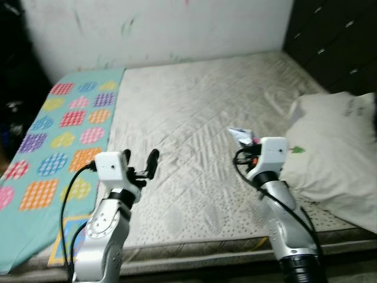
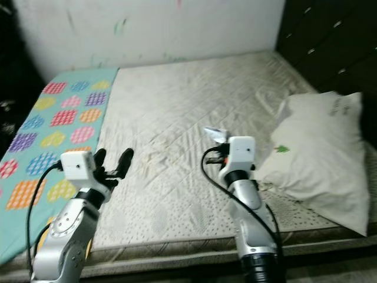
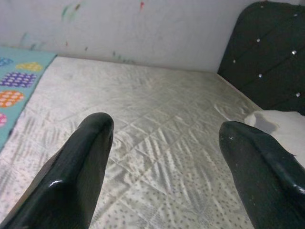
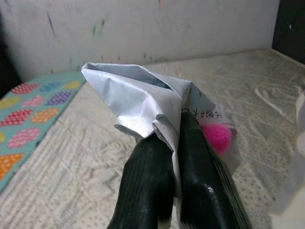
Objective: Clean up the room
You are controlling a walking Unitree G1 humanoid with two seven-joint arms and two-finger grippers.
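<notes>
1. Bare quilted mattress w/ no sheet, looks grubby.
2. White wall behind it w/ green and pink scribble marks.
3. Dark tufted headboard on the right.
4. Teal patterned mat along the left edge.

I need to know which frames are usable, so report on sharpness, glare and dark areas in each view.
Eye views: soft and slightly blurred, the white pillow normally exposed, the left edge and dark headboard lost in shadow. Left wrist view: mattress fairly crisp, the near fingers of the open left gripper blurred with small highlights. Right wrist view: the crumpled wrapper in the right gripper is sharp, with a bright sheen; background soft.
</notes>
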